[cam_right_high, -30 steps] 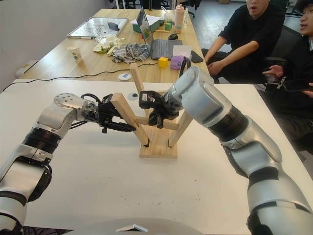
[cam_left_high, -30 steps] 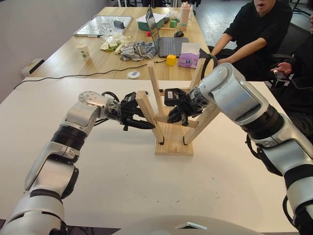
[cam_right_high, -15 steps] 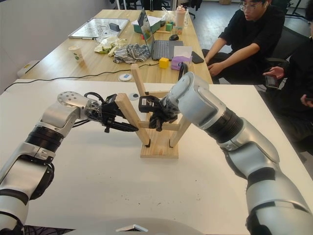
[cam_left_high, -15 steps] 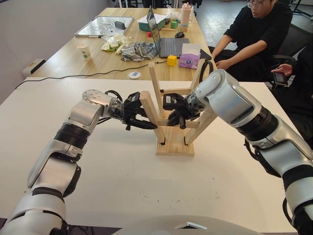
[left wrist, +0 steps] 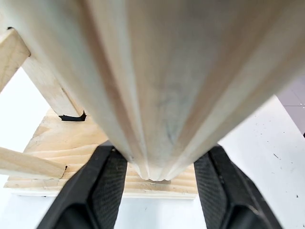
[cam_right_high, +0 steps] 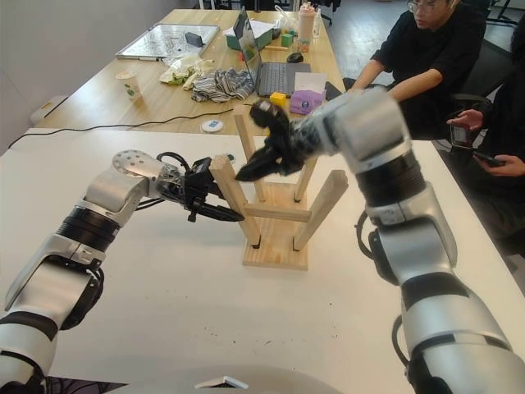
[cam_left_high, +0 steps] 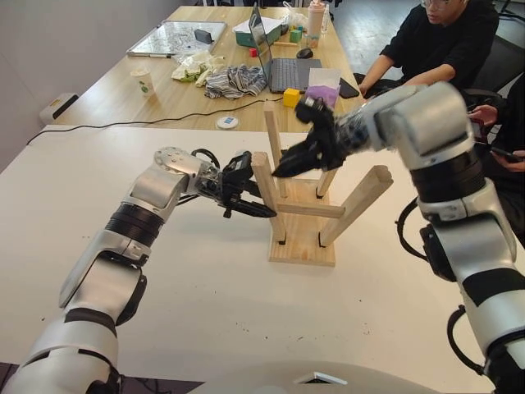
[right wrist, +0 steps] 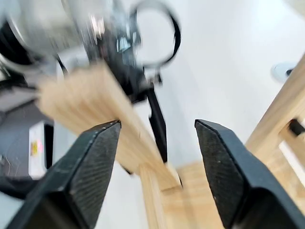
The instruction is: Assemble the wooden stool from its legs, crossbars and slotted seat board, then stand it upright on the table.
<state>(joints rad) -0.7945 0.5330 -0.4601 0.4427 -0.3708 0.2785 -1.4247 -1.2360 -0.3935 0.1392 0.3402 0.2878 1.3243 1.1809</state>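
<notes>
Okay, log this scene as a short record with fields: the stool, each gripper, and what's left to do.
stool: upside down, seat board flat on the table, legs up
left gripper: shut on the near left leg
right gripper: open, empty, over the stool by a back leg
remaining: stool not yet stood upright

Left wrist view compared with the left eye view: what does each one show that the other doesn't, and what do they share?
From the left wrist view: the left gripper close up, its pads pressed on both sides of the near leg, and the black-edged slot where another leg enters the seat board. From the left eye view: the right gripper, open, above the crossbar, and a laptop on the table behind. Shared: the gripped leg and the seat board.
</notes>
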